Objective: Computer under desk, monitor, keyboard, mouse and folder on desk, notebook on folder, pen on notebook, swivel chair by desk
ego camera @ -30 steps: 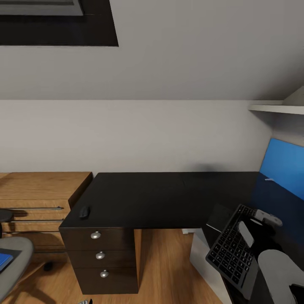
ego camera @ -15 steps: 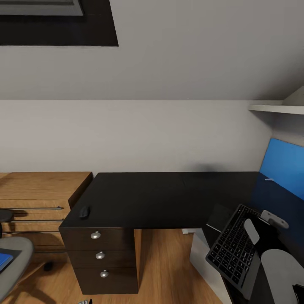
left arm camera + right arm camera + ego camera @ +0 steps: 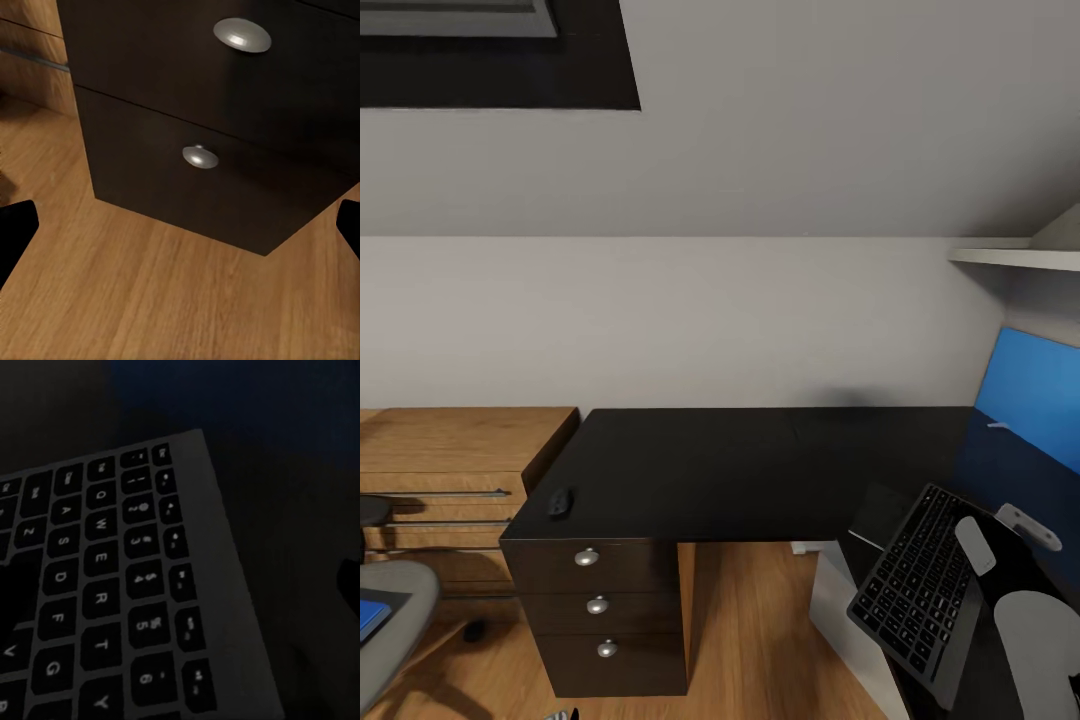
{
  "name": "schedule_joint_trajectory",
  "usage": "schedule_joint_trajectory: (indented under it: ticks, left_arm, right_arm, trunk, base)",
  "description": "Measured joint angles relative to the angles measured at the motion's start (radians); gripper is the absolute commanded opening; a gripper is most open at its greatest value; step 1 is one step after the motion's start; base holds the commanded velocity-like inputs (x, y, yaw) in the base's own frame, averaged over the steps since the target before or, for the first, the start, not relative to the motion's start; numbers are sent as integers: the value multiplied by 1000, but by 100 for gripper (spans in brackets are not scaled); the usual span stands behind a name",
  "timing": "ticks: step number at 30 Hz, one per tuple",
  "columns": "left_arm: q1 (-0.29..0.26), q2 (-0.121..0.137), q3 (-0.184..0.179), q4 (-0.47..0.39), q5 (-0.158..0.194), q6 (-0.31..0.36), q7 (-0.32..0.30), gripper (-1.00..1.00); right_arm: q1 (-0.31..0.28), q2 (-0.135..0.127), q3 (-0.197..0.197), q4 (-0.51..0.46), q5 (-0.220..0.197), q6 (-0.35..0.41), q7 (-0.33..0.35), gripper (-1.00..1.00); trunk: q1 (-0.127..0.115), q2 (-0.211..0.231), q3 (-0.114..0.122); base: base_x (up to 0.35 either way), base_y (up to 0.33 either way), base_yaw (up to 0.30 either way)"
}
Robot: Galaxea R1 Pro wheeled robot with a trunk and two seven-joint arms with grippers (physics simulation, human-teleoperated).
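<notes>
Free: desk (image 3: 740, 460) middle, 12 o'clock.
Blocked: mouse (image 3: 560, 501) at 8; keyboard (image 3: 915, 587) at 4.

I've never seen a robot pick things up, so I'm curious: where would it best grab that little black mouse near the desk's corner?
Probably across its two long sides, coming straight down from above. The mouse is small, low and rounded, lying flat on the desk, so only its narrow flanks offer opposed surfaces for a hand to pinch. It sits close to the desk's front-left corner, above the drawers, so reaching from the front looks easy.

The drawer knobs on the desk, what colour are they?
Silver, round and shiny, on the knobs of the black desk; clearest in the left wrist view.
</notes>
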Motion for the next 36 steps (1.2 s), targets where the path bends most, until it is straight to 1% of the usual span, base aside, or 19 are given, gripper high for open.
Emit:
schedule_joint_trajectory:
  ticks: [21, 25, 36]
  left_arm:
    - [0, 0, 0, 0, 0, 0, 0, 100]
    - [0, 0, 0, 0, 0, 0, 0, 100]
    - [0, 0, 0, 0, 0, 0, -1, 100]
  right_arm:
    - [0, 5, 1, -1, -3, 1, -1, 100]
    - [0, 4, 0, -1, -3, 1, -1, 100]
    - [0, 6, 1, -1, -3, 0, 0, 100]
  trunk:
    - [0, 0, 0]
    - [0, 0, 0]
    - [0, 0, 0]
  base:
    - [0, 0, -3]
    - [0, 0, -178]
    - [0, 0, -6]
